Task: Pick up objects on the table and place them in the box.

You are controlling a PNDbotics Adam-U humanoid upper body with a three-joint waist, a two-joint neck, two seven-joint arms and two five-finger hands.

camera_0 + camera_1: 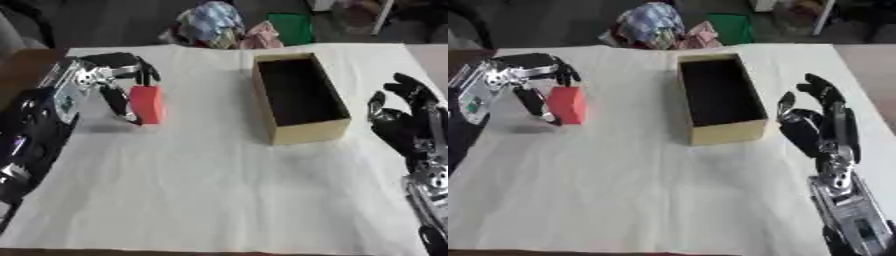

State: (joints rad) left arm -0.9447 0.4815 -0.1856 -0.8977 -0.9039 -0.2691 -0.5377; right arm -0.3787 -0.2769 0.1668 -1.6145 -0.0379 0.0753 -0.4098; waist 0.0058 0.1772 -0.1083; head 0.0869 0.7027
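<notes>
Far to the left of the cardboard box (300,97), the left hand (112,75) has its fingers and thumb open around a red block (147,103), yet to close on it. The block stands upright, well apart from the box; whether it touches the white cloth (219,190) covering the counter cannot be told.

The step in hand appears to be the grasp: the fingers are yet to close on the block, and the box is the next stop. To do it well, the hand should close on the block, then lift it high enough to clear the near-left wall of the box before moving sideways, since the walls stand tall and a low path would knock the box askew. Keeping the block upright as it travels would help it slide into the wide opening. The box is open at the top, its dark inside showing nothing in it, so the block can go anywhere within; the middle is the safest aim. The fingers should let go only once the block is below the rim.

To the right of the box, the right hand (820,125) rests idle with fingers spread and roughly level, holding nothing. It is well placed to steady the box if needed.
</notes>
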